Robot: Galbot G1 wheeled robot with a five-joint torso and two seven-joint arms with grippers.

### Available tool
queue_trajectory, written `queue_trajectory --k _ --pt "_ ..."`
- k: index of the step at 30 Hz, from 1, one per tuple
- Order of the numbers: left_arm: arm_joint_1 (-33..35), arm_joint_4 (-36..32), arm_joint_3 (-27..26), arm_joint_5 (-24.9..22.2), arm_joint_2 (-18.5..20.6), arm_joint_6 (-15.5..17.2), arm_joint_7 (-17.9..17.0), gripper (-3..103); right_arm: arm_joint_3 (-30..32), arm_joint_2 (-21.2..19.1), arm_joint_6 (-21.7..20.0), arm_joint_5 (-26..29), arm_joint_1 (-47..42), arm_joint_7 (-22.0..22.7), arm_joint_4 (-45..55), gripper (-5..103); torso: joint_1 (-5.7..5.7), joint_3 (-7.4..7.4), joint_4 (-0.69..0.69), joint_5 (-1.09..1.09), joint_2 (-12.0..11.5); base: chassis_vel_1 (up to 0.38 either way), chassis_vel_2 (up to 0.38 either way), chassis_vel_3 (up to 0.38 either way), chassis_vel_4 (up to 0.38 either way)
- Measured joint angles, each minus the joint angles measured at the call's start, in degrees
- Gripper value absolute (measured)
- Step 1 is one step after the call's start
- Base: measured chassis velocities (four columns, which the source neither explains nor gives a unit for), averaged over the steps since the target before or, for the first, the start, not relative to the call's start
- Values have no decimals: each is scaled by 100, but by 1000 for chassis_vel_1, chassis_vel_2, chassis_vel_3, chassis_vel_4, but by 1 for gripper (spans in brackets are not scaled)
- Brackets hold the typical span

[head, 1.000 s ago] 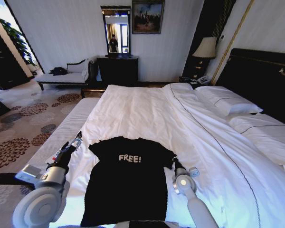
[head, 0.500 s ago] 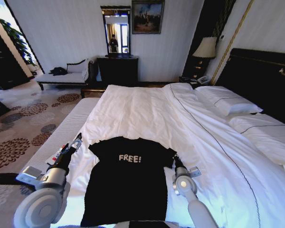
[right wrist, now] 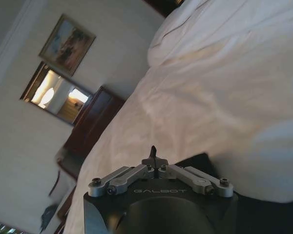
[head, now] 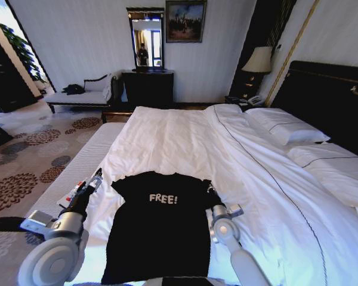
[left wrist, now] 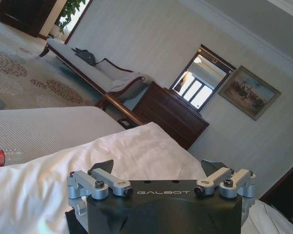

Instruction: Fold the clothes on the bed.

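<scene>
T-shirt (head: 158, 229): hem cut off by the head view's lower edge, its right sleeve partly behind the right gripper (head: 210, 189). Right gripper's fingertips (right wrist: 154, 159) meet in the right wrist view; whether cloth is pinched between them can't be told. Bed (head: 250, 179) runs past the right and lower edges. Red-labelled bottle (left wrist: 1, 158) clipped by the left wrist view's edge.

Bright daylight from left | glare on white duvet (head: 185, 137) | wide-angle edges bowed
</scene>
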Motion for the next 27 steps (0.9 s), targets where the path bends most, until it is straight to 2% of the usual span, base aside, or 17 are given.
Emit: queue_trajectory --k 13,22,23,25,27 --pt "24 0 39 74 -84 11 1 100 -890 121 -1 -386 364 -58 -340 0 0 0 0 0 0 0 0 0 0" --pt "-21 1 -29 59 20 19 1 100 -1046 224 -19 -639 470 -34 -650 0 0 0 0 0 0 0 0 0 0" --pt "-51 1 0 59 7 20 1 100 -1062 230 -28 -731 455 -42 -685 -3 0 0 0 0 0 0 0 0 0" --pt "-81 1 78 85 -18 23 1 100 -1088 225 -29 -838 368 -170 -671 8 0 0 0 1 0 0 0 0 0" --pt "-88 1 94 99 -21 23 0 100 -1097 220 -27 -849 333 -219 -630 8 0 0 0 0 0 0 0 0 0"
